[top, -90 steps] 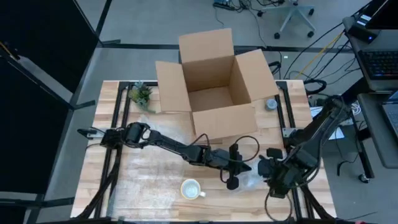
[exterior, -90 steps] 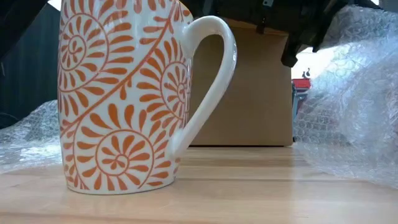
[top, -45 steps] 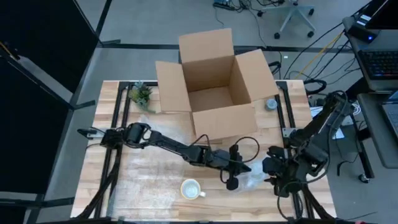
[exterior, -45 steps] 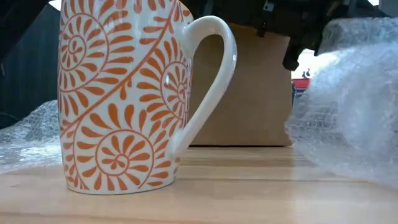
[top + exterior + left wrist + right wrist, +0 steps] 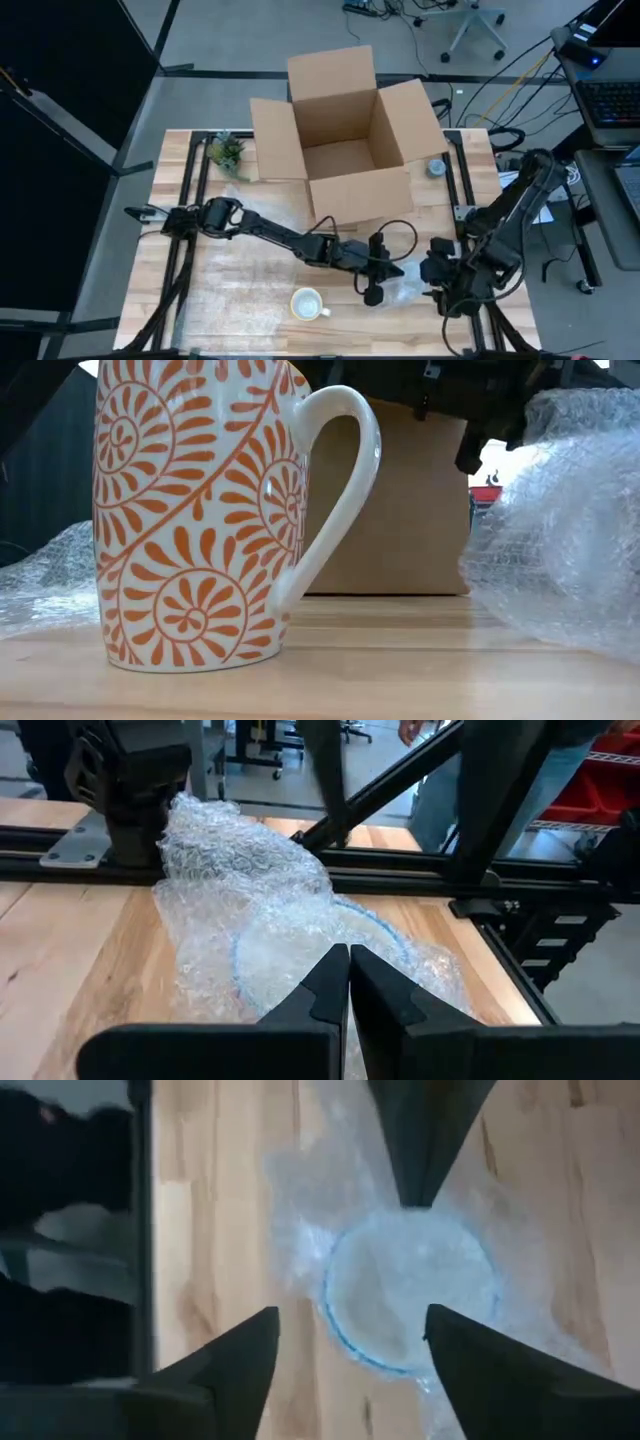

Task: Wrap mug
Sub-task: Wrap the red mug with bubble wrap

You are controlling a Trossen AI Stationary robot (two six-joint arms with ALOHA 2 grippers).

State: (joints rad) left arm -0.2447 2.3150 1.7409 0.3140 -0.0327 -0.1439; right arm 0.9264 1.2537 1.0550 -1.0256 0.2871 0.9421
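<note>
The white mug with an orange leaf pattern stands upright on its base near the table's front edge, handle toward the right. Right of it lies a crumpled sheet of bubble wrap, and a round blue-edged shape shows through it. My left gripper is shut at the wrap's left side, pointing down. My right gripper hangs open above the wrap, one finger on either side of the round shape. Part of the wrap heaps up toward the right gripper. My left gripper meets the bubble wrap with its shut fingertips from above, at the rim of the round blue-edged shape. Whether a layer of wrap is caught between the fingers I cannot tell. My right gripper: I cannot tell whether it touches the heaped wrap.
An open cardboard box stands at the table's far middle, with a small plant to its left and a small grey round thing to its right. More wrap lies left of the mug. A person's legs show beyond the table.
My right gripper has shifted a little toward the table's right edge. The raised part of the bubble wrap has sagged and bulged out toward the mug. The mug and my left gripper have kept still.
</note>
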